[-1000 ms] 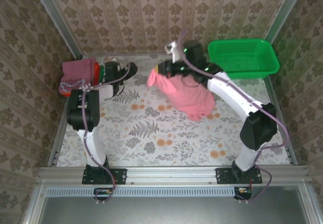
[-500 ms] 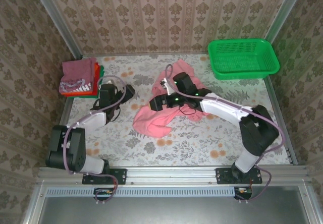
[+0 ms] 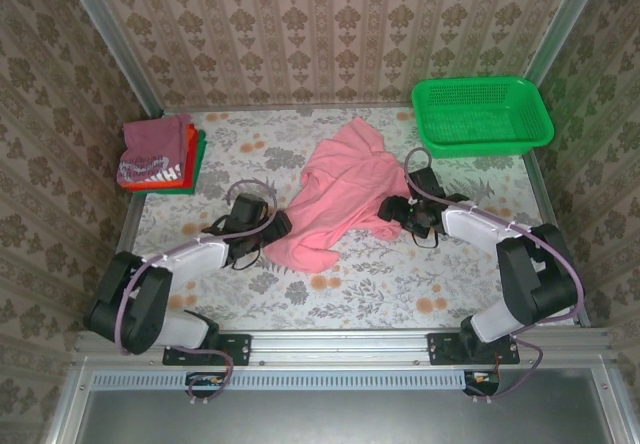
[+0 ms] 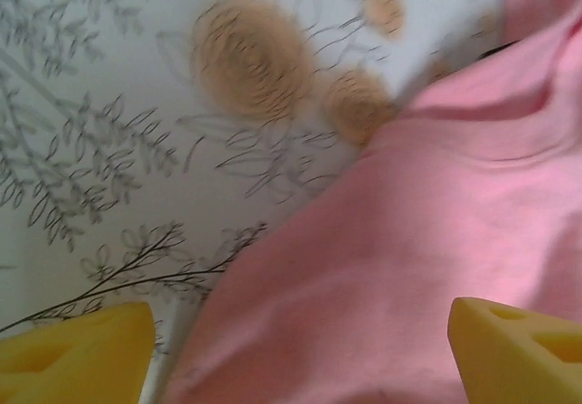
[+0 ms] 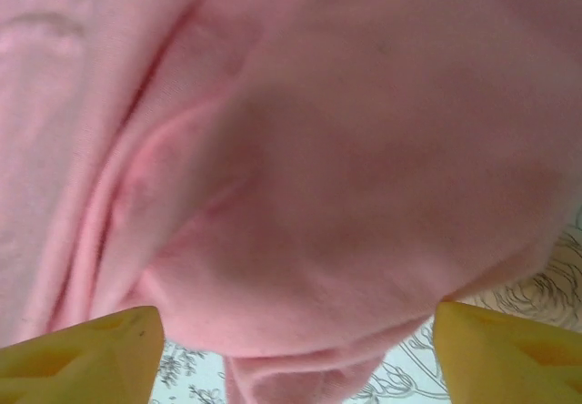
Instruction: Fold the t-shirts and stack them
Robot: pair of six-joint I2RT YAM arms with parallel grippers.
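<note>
Sprawling diagonally across the table (image 3: 330, 299): pink t-shirt (image 3: 335, 194), far-right to near-left.

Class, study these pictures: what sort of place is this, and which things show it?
Probably a robot training cell staged as a laundry corner: left arm and right arm bolted to a metal rail, wallpapered walls, and a pink t-shirt and folded shirts on a floral table.

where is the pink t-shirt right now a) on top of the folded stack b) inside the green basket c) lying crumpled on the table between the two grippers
C: the pink t-shirt lies rumpled on the table between the left gripper and the right gripper, apart from the green basket and the folded stack.
</note>
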